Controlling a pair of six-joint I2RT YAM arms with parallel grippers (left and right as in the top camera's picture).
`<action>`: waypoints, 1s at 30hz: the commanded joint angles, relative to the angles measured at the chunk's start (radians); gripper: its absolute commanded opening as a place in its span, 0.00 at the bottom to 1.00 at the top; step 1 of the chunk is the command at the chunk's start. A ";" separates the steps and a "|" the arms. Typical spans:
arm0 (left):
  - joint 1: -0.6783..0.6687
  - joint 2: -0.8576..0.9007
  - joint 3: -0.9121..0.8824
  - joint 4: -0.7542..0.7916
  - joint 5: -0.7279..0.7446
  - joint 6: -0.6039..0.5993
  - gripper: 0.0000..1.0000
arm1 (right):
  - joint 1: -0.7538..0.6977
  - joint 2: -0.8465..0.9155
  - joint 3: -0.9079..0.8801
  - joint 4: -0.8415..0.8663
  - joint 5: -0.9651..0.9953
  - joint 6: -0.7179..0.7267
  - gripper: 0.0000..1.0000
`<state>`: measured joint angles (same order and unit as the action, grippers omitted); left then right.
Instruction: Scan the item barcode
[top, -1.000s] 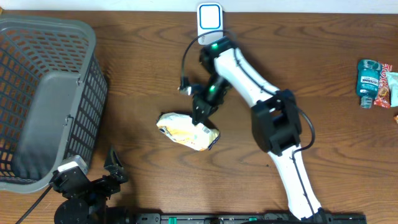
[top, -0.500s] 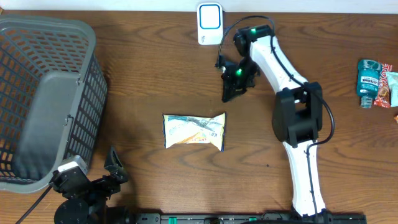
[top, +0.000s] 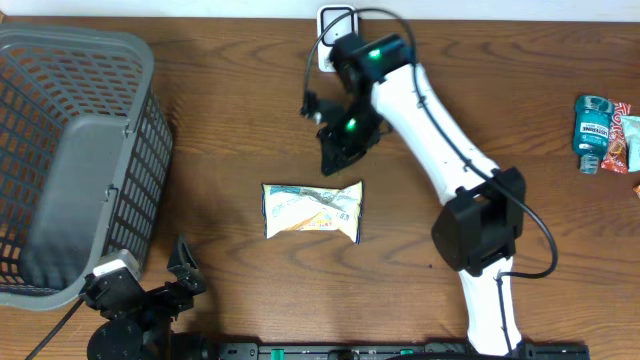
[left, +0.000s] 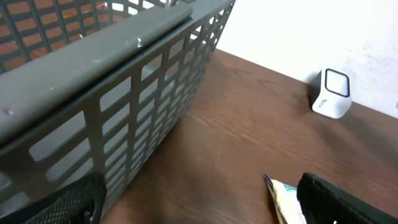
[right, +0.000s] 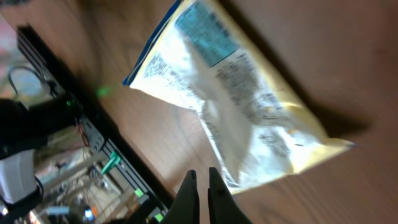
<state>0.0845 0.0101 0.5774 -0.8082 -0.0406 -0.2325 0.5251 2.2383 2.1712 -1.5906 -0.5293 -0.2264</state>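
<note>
The yellow-and-white crinkly plastic snack packet (top: 312, 211) lies flat at the middle of the wooden table (top: 520, 70). The right gripper (top: 335, 160) hovers just past its far edge, 2 fingers pressed together, holding nothing. The left gripper (top: 185, 268) sits wide open and empty near the front-left corner. The packet looks light, soft and slippery; a sealed end seam seems the safest pinch.

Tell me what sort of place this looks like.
Probably a mock shop checkout on a wooden table: a white barcode scanner, a grey shopping basket, and a snack packet lying flat.
</note>
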 joint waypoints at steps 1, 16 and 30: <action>0.005 -0.007 0.000 0.000 -0.013 0.002 0.98 | 0.068 0.012 -0.109 0.050 0.039 0.005 0.01; 0.005 -0.007 0.000 0.000 -0.013 0.002 0.98 | 0.140 -0.008 -0.467 0.458 0.498 0.338 0.01; 0.005 -0.007 0.000 0.000 -0.013 0.002 0.98 | 0.134 -0.166 -0.420 0.316 0.539 0.340 0.04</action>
<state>0.0845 0.0101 0.5774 -0.8082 -0.0406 -0.2325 0.6582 2.0594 1.8347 -1.2808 -0.0174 0.0994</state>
